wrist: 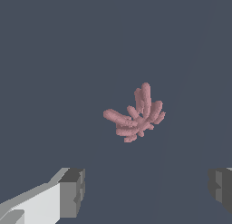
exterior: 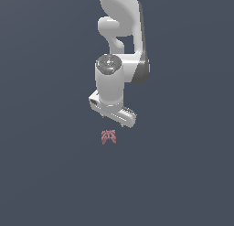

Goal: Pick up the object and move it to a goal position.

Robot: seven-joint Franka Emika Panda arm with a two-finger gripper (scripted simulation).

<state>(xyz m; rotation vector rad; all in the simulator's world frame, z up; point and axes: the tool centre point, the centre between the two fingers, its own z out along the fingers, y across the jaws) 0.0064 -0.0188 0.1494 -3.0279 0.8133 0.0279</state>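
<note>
Gripper [exterior: 117,120] hangs above pink object [exterior: 109,137]
Its jaws are spread wide and hold nothing; the object lies at its 7 o'clock, apart.

White rounded arm [exterior: 119,28], grey joint cap, dark grey fingers [wrist: 72,191].

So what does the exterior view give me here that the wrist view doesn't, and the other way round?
Only the exterior view shows the white arm itself, its wrist reaching down, with the gripper hanging just above the pinkish-red object.

Only the wrist view shows the object's shape up close: a cluster of stubby, finger-like lobes. It also shows the two grey fingertips set wide apart, nothing between them, the object beyond them.

Both share the object, the gripper open and not touching it, and the plain dark grey surface.
</note>
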